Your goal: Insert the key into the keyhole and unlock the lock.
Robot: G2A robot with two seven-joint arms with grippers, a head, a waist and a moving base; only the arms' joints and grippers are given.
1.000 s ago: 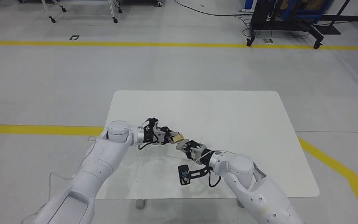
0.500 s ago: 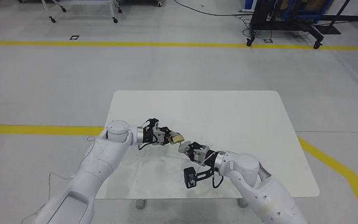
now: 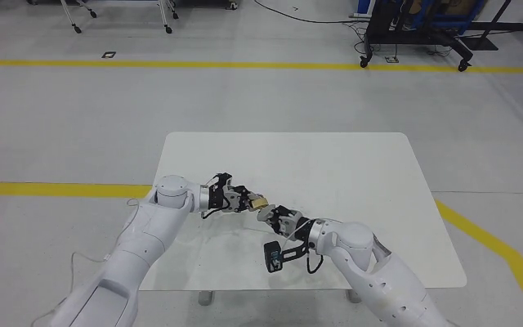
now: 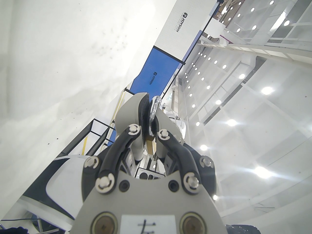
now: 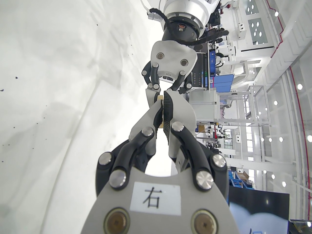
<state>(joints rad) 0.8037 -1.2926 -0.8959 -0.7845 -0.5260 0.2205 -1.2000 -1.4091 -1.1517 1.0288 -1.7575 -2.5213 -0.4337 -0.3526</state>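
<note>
Left end effector: clamped on the lock, held above the tabletop, just left of frame centre in the top view. The brass body juts toward the other arm.
Left wrist view: a silvery metal part is pinched at the fingertips, with brass showing lower down between the fingers.
Right end effector: just below-right of the lock in the top view. Fingers pressed together on a thin yellowish sliver, which I take to be the key.
Lock, right wrist view: a small brass patch sits just past the right fingertips at frame centre, with the left end effector facing it head-on.
Contact: key tip touching the lock or just short of it, cannot tell.
Step (my read): aligning and inserting; the turn is not yet done.
Doing it well: line the blade up with the keyway axis and fix any tilt before pushing. Feed straight and slow while the left arm holds rigid as the reaction point. If it binds, back off and re-align, don't force. Turn only once fully seated, rotating about the key's own axis.
Risk: the thin key could slip or twist in the pads under side load, or the lock could pivot in its grip.
Keyhole: hidden by the fingers, so I cannot tell if any of the blade is in it.
</note>
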